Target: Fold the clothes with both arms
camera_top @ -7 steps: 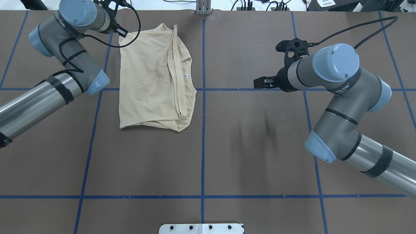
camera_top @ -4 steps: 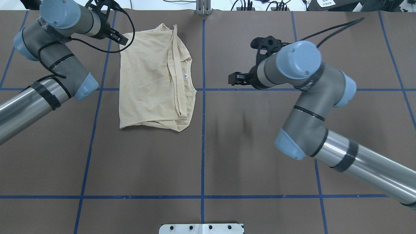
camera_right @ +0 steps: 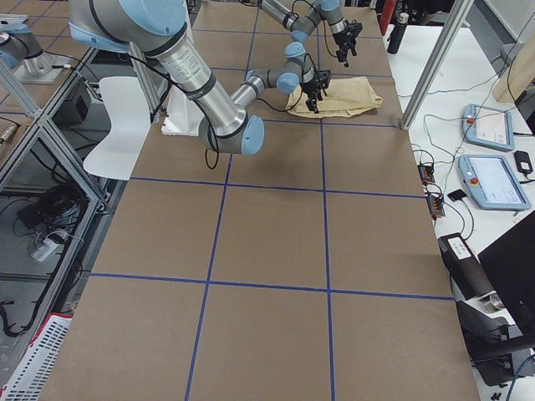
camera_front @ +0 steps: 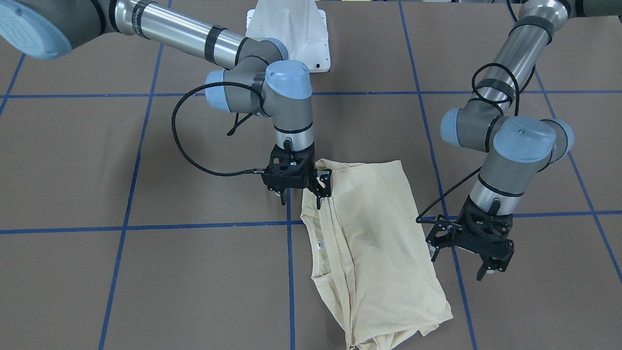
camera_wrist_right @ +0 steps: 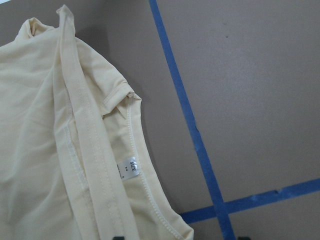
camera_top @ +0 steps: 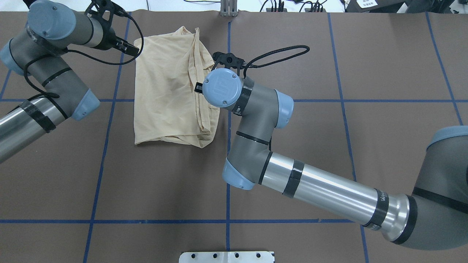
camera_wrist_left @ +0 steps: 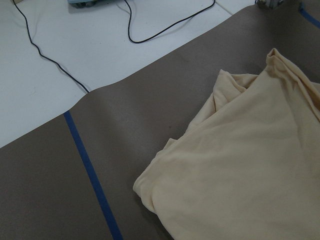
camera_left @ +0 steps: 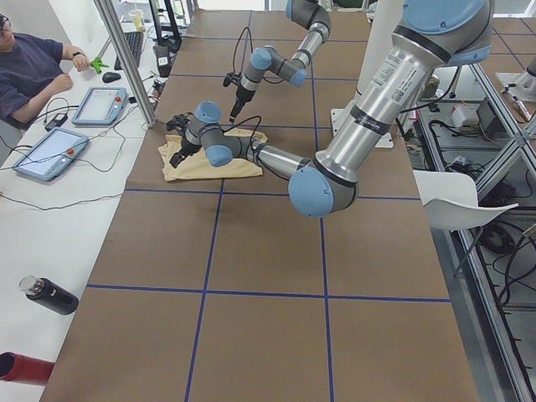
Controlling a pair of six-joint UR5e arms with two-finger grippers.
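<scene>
L claw (camera_front: 457, 268), R claw (camera_front: 301, 201): spread, aimed down.

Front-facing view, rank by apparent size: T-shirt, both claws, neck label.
1. T-shirt
2. left claw and right claw: look about alike, and the left is nearer the camera, so unranked
3. white neck label
</scene>
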